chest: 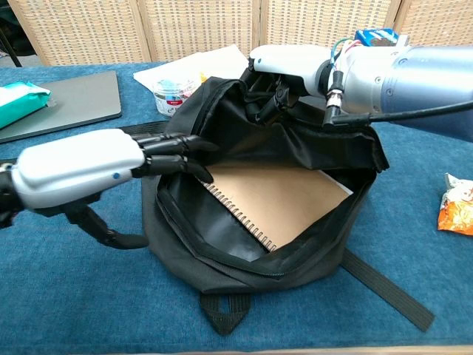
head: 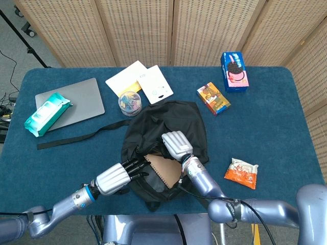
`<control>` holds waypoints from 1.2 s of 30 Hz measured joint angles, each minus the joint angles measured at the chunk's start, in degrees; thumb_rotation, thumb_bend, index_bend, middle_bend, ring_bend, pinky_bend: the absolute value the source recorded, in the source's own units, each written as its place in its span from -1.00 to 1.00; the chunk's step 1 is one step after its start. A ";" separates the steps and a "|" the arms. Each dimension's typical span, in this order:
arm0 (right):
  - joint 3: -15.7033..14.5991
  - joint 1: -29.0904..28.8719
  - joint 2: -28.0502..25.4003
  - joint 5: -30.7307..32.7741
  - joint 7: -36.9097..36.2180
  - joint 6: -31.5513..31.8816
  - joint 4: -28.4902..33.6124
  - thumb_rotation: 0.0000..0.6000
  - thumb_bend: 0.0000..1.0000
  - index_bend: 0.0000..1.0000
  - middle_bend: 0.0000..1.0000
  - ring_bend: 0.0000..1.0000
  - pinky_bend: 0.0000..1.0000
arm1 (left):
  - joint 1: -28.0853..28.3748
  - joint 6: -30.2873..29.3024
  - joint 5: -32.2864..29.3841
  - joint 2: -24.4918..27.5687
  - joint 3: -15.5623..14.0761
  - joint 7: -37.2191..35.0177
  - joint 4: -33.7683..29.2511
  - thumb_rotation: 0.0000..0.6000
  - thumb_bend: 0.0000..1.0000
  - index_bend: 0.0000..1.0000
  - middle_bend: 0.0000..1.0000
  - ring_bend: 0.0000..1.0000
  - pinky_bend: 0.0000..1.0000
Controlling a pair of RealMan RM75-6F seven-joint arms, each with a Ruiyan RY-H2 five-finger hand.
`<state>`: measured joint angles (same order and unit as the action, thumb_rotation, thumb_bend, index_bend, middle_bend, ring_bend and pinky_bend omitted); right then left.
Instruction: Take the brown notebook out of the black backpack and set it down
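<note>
The blue table [head: 265, 132] is pretty crowded along the back edge and left side, but there's bare cloth on the right between the snack boxes and the orange snack packet [head: 241, 173], plus a wide open strip along the front left.

The black backpack [head: 176, 125] lies flat in the middle, mouth unzipped and facing the robot. Its strap [head: 76, 138] runs out left across the cloth.

The gray laptop [head: 76, 102] lies at the back left with a teal wipes pack [head: 47, 113] on its left edge.

The brown notebook [chest: 284, 200] lies inside the backpack's mouth, spiral edge toward the left, its far edge tucked under the raised flap.

The right hand [chest: 284, 63] grips the upper flap of the backpack and holds it lifted, so the mouth gapes wide.

The left hand [chest: 81, 166] holds nothing, its fingers [chest: 177, 151] stretched out straight and together, tips right at the left rim of the opening, just beside the notebook's corner. Can't tell if they touch it.

White papers [head: 140, 81] and a small tub [head: 130, 102] lie just behind the backpack.
</note>
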<state>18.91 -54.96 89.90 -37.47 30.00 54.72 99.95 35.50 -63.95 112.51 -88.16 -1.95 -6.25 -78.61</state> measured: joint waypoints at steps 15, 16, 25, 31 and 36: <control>-0.13 -2.54 -3.15 3.83 -1.02 0.12 2.96 1.00 0.42 0.34 0.32 0.42 0.41 | 6.97 4.27 -4.91 -10.76 1.53 -0.71 8.51 1.00 -0.56 -0.58 -1.00 -0.88 -0.65; -0.14 -2.71 -3.40 4.08 -1.05 0.09 3.20 1.00 0.42 0.34 0.32 0.42 0.41 | 7.21 4.38 -5.21 -11.22 1.55 -0.77 8.93 1.00 -0.56 -0.58 -1.00 -0.88 -0.65; -0.41 -3.99 -4.54 5.71 -1.46 -0.47 4.76 1.00 0.42 0.35 0.32 0.42 0.41 | 9.07 4.59 -6.82 -14.45 1.95 -0.94 12.15 1.00 -0.55 -0.58 -1.00 -0.88 -0.65; -0.72 -5.74 -5.22 7.94 -1.35 -1.02 5.62 1.00 0.42 0.35 0.32 0.42 0.41 | 11.17 5.42 -7.70 -18.47 2.34 -0.62 16.00 1.00 -0.54 -0.58 -1.00 -0.88 -0.65; -0.91 -6.54 -5.72 9.04 -1.44 -0.65 5.90 1.00 0.43 0.35 0.32 0.42 0.41 | 12.58 6.10 -8.77 -20.29 2.61 -0.58 18.22 1.00 -0.53 -0.58 -1.00 -0.88 -0.65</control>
<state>18.00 -61.51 84.18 -28.44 28.56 54.07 105.86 48.08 -57.85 103.74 -108.45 0.66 -6.84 -60.40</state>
